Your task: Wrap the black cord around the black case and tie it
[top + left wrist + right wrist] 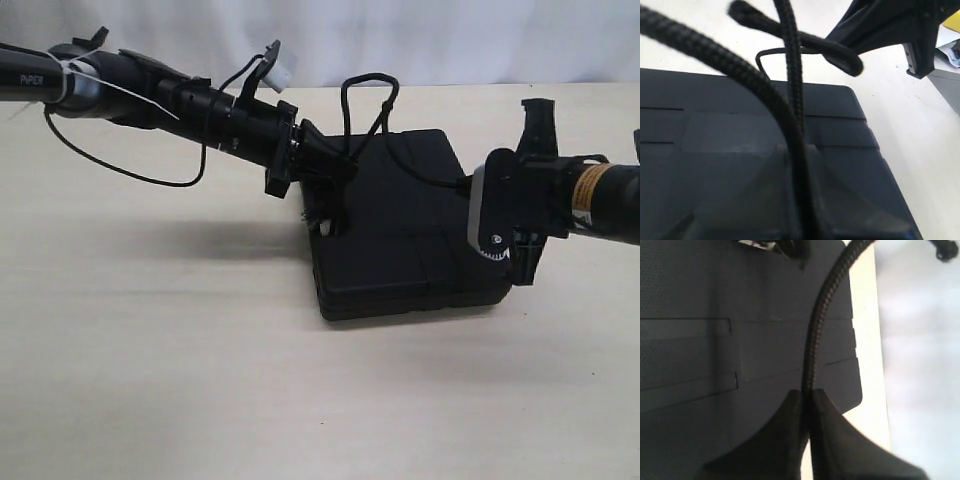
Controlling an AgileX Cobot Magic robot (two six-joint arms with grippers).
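Note:
The black case lies flat on the table at the centre. The black cord stands up in a loop over the case's far edge, and a strand runs across the lid to the right. My left gripper hovers over the case's left part, shut on the black cord, which passes between its jaws above the case. My right gripper is at the case's right edge, shut on the cord, which leaves its jaws across the grooved lid.
The beige table stretches in front of and to the left of the case. A thin robot wire hangs below the left arm. A white backdrop closes the far side.

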